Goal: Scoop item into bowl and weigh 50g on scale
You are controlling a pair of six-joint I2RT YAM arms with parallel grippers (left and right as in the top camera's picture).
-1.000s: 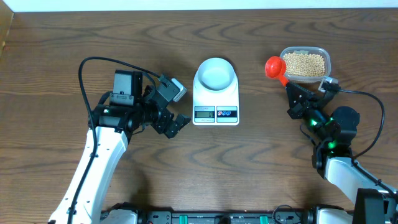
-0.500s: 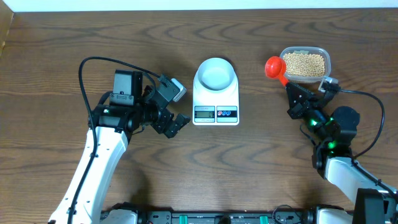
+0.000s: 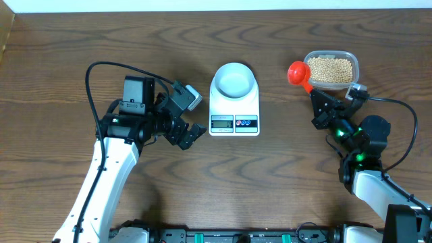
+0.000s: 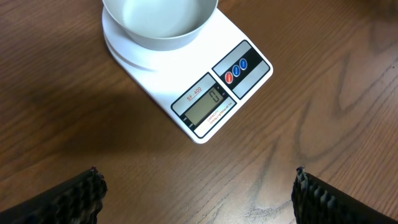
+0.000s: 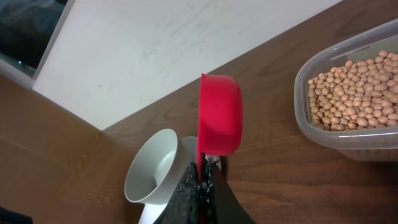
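Overhead, the left gripper (image 3: 196,116) hangs with its fingers spread wide and empty. Ahead of its fingertips lies the scale (image 3: 250,108), with the bowl (image 3: 233,79) sitting on its platform. The right gripper (image 3: 315,100) is clenched on the handle of a red scoop (image 3: 298,71). The scoop's cup juts beyond the fingertips, just beside the clear tub (image 3: 354,66) of beans (image 3: 330,69).

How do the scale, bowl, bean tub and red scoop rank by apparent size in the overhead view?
1. scale, clearly largest.
2. bean tub.
3. bowl.
4. red scoop, smallest.
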